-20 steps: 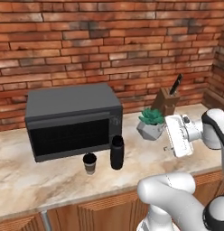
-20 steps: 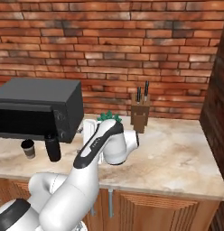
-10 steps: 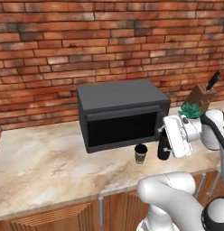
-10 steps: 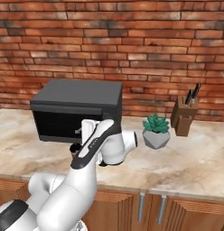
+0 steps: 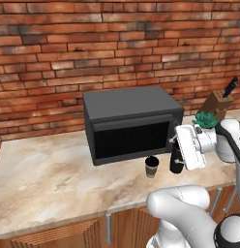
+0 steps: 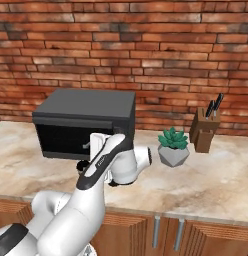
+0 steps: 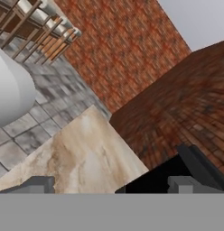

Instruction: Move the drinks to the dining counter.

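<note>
1. In the left base view, the short dark coffee cup (image 5: 152, 166) with its tan sleeve is standing on the marble counter (image 5: 54, 169), just in front of the black microwave (image 5: 129, 123).
2. In that same view, the tall black bottle (image 5: 176, 157) is standing just to the right of the cup, partly hidden behind the white hand of the arm.
3. The right base view is giving much less of the drinks: the arm (image 6: 103, 167) is covering that spot, and only a dark sliver is peeking out by the microwave (image 6: 86, 122), too little to name.
4. The right base view is showing the potted succulent (image 6: 172, 147) and the knife block (image 6: 206, 129) in full, well apart from the arm; in the left base view they are sitting at the right edge, with the plant (image 5: 206, 119) partly behind the arm.
5. In the hand view, the gripper (image 7: 109, 184) is standing with its two tips wide apart and nothing between them, looking along the counter edge (image 7: 82, 153) toward brick wall and floor tiles.
6. The drinks are sitting on the microwave counter against the brick wall.
</note>
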Available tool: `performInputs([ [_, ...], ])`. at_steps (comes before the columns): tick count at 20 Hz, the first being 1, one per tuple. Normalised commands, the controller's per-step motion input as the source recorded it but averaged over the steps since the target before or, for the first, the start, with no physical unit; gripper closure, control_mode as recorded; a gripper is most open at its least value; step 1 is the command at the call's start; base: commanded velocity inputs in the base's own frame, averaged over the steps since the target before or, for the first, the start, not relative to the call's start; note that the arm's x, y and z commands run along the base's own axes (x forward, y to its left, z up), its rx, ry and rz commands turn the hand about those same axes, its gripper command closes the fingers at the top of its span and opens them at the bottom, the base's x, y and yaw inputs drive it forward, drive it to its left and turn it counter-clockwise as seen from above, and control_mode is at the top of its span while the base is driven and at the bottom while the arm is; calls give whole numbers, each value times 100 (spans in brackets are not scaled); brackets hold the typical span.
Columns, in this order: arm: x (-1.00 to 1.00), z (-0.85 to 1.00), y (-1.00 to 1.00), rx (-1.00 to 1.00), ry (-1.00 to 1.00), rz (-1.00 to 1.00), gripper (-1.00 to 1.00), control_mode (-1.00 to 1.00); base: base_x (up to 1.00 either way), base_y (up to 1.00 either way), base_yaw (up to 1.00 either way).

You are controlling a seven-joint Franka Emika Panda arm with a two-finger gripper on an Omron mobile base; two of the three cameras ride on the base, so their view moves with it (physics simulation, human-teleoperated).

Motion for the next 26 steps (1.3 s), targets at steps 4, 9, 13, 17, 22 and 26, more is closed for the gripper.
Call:
performInputs([
  [4,0,0,0,0,0,0,-100,100,19,0,0],
  [9,1,0,0,0,0,0,-100,-100,0,0,0],
  [13,0,0,-24,0,0,0,-100,-100,0,0,0],
  [17,0,0,-58,0,0,0,-100,-100,0,0,0],
  [22,0,0,-92,0,0,-2,-100,-100,0,0,0],
  [26,2,0,-80,1,8,-15,-100,-100,0,0,0],
])
